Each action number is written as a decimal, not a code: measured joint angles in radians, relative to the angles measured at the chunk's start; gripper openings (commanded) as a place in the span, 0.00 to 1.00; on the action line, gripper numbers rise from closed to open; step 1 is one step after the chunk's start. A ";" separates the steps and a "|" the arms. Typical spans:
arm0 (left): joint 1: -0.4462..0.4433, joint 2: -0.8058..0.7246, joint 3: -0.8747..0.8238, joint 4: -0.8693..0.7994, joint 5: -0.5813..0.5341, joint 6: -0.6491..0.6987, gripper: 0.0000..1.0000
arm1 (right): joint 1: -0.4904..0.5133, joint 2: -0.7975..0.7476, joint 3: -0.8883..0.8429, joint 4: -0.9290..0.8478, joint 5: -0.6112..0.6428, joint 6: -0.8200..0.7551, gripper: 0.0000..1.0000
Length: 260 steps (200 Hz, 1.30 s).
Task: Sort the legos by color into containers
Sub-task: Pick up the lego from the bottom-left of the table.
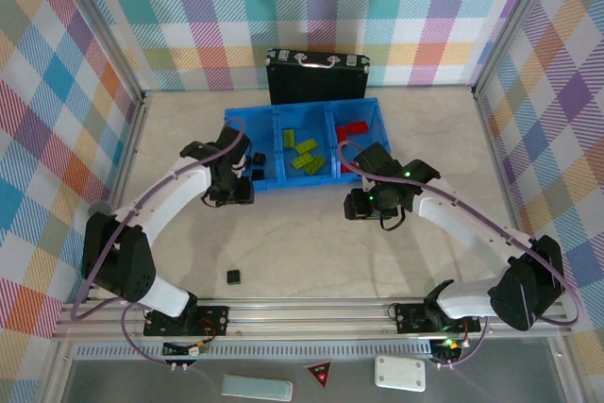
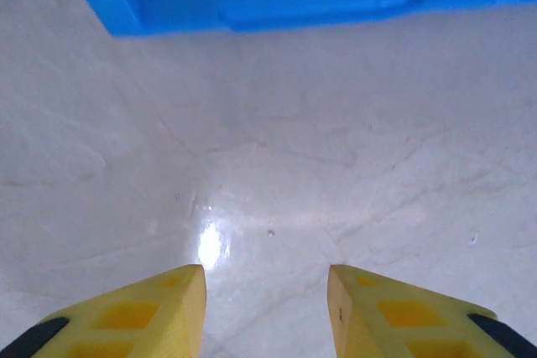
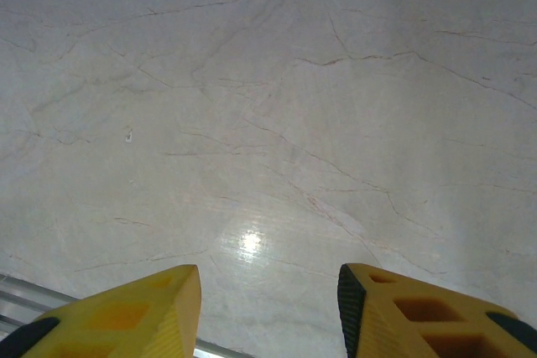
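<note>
With left gripper (image 2: 264, 269) and right gripper (image 3: 268, 267) parted and empty, best centre the left over the black brick (image 1: 233, 277) before closing.

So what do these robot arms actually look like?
The left arm and right arm have white tubes, bulky black joints and a purple cable trailing alongside. The left pincer and right pincer each have two yellow wedge fingers with cut-out pockets and black patches.
</note>
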 measured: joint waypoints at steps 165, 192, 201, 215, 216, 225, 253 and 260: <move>-0.249 -0.316 -0.426 0.003 -0.091 -0.395 0.45 | 0.000 0.040 0.000 0.019 -0.062 -0.032 0.49; -0.286 -0.341 -0.475 0.004 -0.092 -0.445 0.46 | 0.000 0.040 0.000 0.019 -0.069 -0.038 0.49; -0.301 -0.344 -0.486 0.006 -0.092 -0.459 0.46 | 0.000 0.040 0.000 0.019 -0.072 -0.039 0.48; -0.323 -0.346 -0.503 0.014 -0.092 -0.482 0.46 | 0.000 0.040 0.000 0.019 -0.075 -0.039 0.48; -0.324 -0.346 -0.504 0.014 -0.092 -0.483 0.46 | 0.000 0.040 0.000 0.019 -0.075 -0.039 0.48; -0.336 -0.346 -0.516 0.026 -0.091 -0.499 0.46 | 0.000 0.040 0.000 0.019 -0.076 -0.039 0.48; -0.370 -0.345 -0.546 0.052 -0.090 -0.537 0.46 | 0.002 0.036 -0.006 0.019 -0.077 -0.039 0.49; -0.378 -0.343 -0.554 0.060 -0.090 -0.547 0.46 | 0.002 0.034 -0.008 0.020 -0.079 -0.039 0.48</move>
